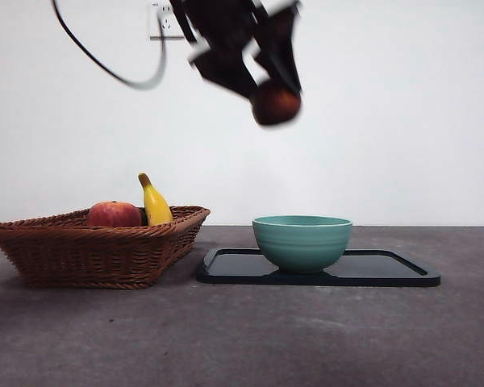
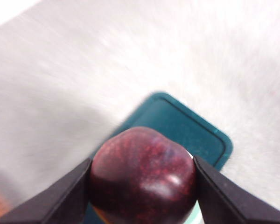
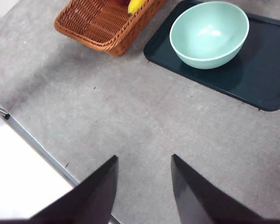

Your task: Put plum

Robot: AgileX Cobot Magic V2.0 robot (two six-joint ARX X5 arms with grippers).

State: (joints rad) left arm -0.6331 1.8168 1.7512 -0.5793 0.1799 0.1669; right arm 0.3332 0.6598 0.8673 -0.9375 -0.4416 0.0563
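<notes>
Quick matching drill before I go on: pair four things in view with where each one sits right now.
Things:
1. plum
2. banana
3. bowl
4. right gripper

Places:
A. on the dark tray
B. standing in the wicker basket
C. held in the left gripper, high above the table
D. open and holding nothing, over bare table

Pairs: 1-C, 2-B, 3-A, 4-D

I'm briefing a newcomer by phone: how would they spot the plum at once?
Start at the teal ceramic bowl on the dark rectangular tray, then look high above it. The round, glossy, dark maroon plum hangs there, clamped in the left pincer; the other fruits lie in the wicker basket.
</notes>
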